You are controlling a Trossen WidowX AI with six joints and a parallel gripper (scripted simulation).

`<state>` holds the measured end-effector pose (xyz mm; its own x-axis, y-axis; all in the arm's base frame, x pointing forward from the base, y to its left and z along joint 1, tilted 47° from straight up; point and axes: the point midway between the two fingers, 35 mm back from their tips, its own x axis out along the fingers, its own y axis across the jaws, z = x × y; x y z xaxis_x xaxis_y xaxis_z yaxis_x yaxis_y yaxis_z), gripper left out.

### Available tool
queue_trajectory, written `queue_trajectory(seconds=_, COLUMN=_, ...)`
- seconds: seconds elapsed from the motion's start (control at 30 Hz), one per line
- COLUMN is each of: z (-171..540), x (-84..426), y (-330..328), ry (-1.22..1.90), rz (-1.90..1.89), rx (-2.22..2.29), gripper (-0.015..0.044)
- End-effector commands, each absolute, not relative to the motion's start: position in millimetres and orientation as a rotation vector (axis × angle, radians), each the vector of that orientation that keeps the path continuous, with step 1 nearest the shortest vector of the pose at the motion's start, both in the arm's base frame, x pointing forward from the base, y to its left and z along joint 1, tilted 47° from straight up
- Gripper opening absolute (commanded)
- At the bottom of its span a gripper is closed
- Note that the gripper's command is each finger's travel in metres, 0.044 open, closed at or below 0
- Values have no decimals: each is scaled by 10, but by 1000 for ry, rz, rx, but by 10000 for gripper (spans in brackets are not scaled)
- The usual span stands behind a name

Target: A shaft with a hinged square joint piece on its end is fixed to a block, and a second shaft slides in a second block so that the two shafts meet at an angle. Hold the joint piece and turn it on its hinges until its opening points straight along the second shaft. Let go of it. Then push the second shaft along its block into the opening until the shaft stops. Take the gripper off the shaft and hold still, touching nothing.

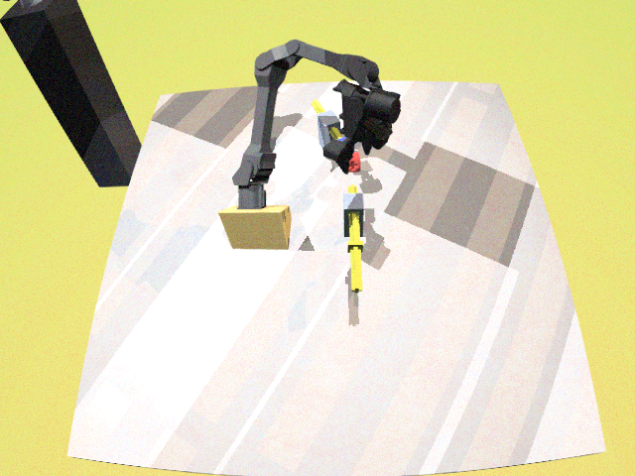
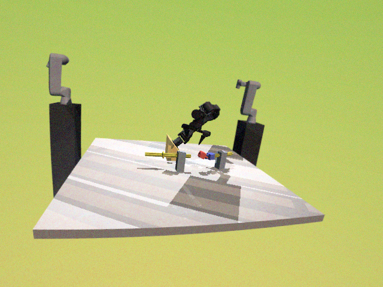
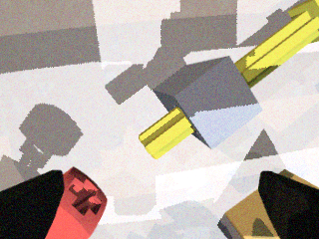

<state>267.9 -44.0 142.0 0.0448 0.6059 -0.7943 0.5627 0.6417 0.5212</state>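
The red joint piece (image 1: 354,162) (image 2: 201,154) (image 3: 82,204) hangs on the blue hinge part (image 1: 342,139) (image 2: 210,155) at the end of the first yellow shaft (image 1: 317,106) (image 2: 229,153), which is fixed in the rear grey block (image 2: 221,159). Its opening faces the second shaft's side but looks tilted off that shaft's line. The second yellow shaft (image 1: 356,266) (image 2: 152,153) (image 3: 279,45) runs through the other grey block (image 1: 353,200) (image 2: 181,161) (image 3: 219,100); its short end is apart from the red piece. My gripper (image 1: 357,162) (image 3: 162,180) is open and empty above the joint; one finger partly hides the red piece in the wrist view.
The arm stands on a tan block (image 1: 259,227) left of the shafts. The second shaft has a yellow collar (image 1: 355,246) in front of its block. Dark pillars (image 2: 65,144) (image 2: 247,142) with grey arm-like shapes stand beyond the table (image 2: 123,213). Shadows and stripes cross the table.
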Motion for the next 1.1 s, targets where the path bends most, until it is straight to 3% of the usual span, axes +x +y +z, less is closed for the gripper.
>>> queue_trajectory(seconds=0.0, z=1402, x=2670, y=-432, ry=1632, rz=-73, rx=1079, gripper=440)
queue_trajectory(seconds=0.83, z=1359, x=2674, y=-375, ry=1625, rz=-703, rx=1571, gripper=440)
queue_trajectory(seconds=1.07, z=1358, x=2674, y=-374, ry=1622, rz=-721, rx=1584, gripper=440)
